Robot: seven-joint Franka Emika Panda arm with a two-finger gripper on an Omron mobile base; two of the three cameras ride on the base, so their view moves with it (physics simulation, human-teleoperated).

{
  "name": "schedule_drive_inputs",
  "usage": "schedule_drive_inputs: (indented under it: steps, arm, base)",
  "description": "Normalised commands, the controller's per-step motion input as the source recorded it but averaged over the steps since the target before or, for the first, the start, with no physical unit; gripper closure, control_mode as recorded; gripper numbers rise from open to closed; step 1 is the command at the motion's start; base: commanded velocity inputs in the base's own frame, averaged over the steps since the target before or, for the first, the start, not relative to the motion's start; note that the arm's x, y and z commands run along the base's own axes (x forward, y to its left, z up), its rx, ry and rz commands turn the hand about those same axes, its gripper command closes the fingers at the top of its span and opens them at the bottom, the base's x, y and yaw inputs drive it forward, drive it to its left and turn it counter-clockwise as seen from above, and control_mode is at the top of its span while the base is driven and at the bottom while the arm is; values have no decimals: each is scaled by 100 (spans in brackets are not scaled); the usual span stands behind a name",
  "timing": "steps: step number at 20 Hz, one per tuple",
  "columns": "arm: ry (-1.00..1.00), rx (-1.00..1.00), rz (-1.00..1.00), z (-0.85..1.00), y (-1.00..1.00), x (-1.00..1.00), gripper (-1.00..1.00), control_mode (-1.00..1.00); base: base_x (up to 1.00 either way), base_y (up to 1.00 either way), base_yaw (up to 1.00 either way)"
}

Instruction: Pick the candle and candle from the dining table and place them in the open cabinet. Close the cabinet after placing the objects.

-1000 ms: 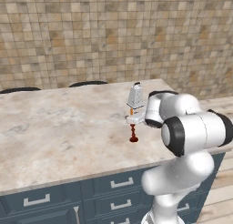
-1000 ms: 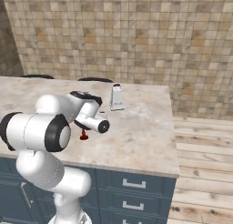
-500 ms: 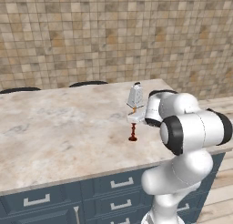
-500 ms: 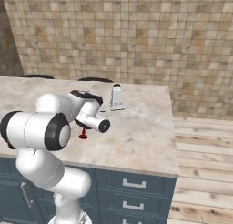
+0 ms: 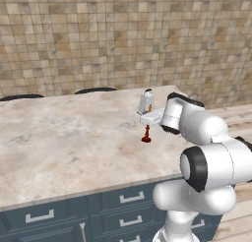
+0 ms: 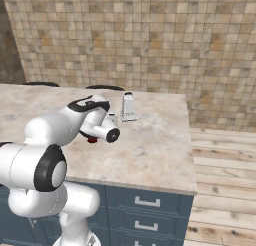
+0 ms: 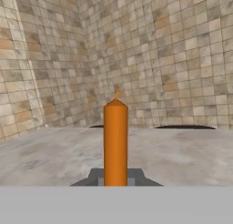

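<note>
A slender dark red candle (image 5: 146,134) is held upright just above the dining table (image 5: 59,137), near its right end. My gripper (image 5: 147,123) reaches over it from the right and is shut on its stem. In the hand view the candle (image 7: 115,143) looks orange and rises straight up between my two dark fingertips (image 7: 94,177), with its wick at the top. From the right base view my forearm hides most of it, and just the red foot of the candle (image 6: 92,139) peeks out. The open cabinet is out of view.
A grey metal grater (image 5: 146,101) stands just behind the candle, close to the hand, seen too as the grater (image 6: 129,106). Dark blue drawers (image 5: 123,199) with silver handles run below the tabletop. Two dark chair backs (image 5: 93,90) line the far edge before a tiled wall.
My fingers have closed on the candle's stem. The arm and the candle have moved upward.
</note>
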Motion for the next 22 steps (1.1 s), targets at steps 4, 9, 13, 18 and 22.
schedule_drive_inputs:
  steps: [4, 9, 13, 18, 22]
  arm:
    - [-3, 0, -8, 95, 7, -30, 100, -100]
    - [0, -1, -6, 94, 4, -34, 100, -100]
    - [0, -4, -9, 83, 0, -42, 100, -100]
    - [-7, 0, -3, 84, -10, -64, 100, -100]
    - [-7, -4, -6, 91, 3, -59, 100, -100]
  base:
    - [0, 0, 0]
    - [0, 0, 0]
    - [0, 0, 0]
    - [0, 0, 0]
    - [0, 0, 0]
